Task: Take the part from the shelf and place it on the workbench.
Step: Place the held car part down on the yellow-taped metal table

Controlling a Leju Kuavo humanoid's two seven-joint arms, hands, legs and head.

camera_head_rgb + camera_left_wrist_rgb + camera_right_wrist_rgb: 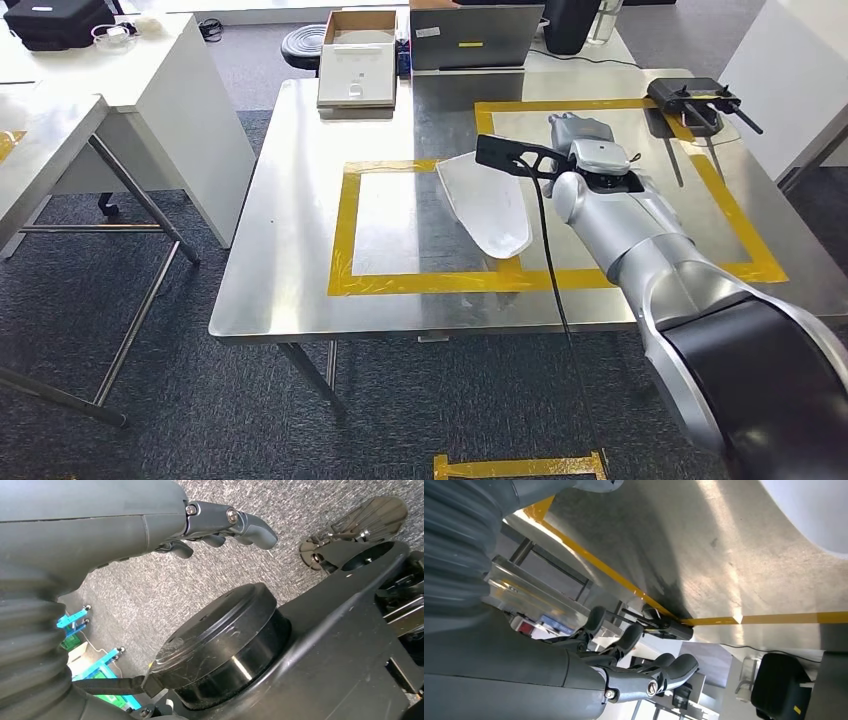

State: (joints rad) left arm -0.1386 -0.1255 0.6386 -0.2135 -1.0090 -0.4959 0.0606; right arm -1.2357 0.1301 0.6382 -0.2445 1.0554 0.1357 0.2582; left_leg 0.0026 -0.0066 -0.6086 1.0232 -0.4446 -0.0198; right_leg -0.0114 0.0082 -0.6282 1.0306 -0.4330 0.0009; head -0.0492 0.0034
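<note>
- On the steel workbench, inside the yellow tape rectangle, lies the white part, a curved shell, flat on the surface, its narrow end pointing to about 5 o'clock.
- The part's lower tip overlaps the near tape line; in the right wrist view its white edge shows at the top right corner, well away from the hand.
- Right hand at about 2 o'clock from the part, hovering above the bench over the tape; it holds nothing.
- Right wrist view: fingers loosely spread and slightly curled, with gaps between them and nothing in them.
- Black bracket on the right wrist sticks out over the part's upper right corner.
- Left hand hangs over grey carpet; fingers partly curled, apart, nothing held.
- Black remote-like device at the bench's far right corner, 2 o'clock from the part.
- Open cardboard box at 11 o'clock, laptop at 12 o'clock on the far edge.
- White table well apart at 10 o'clock.
</note>
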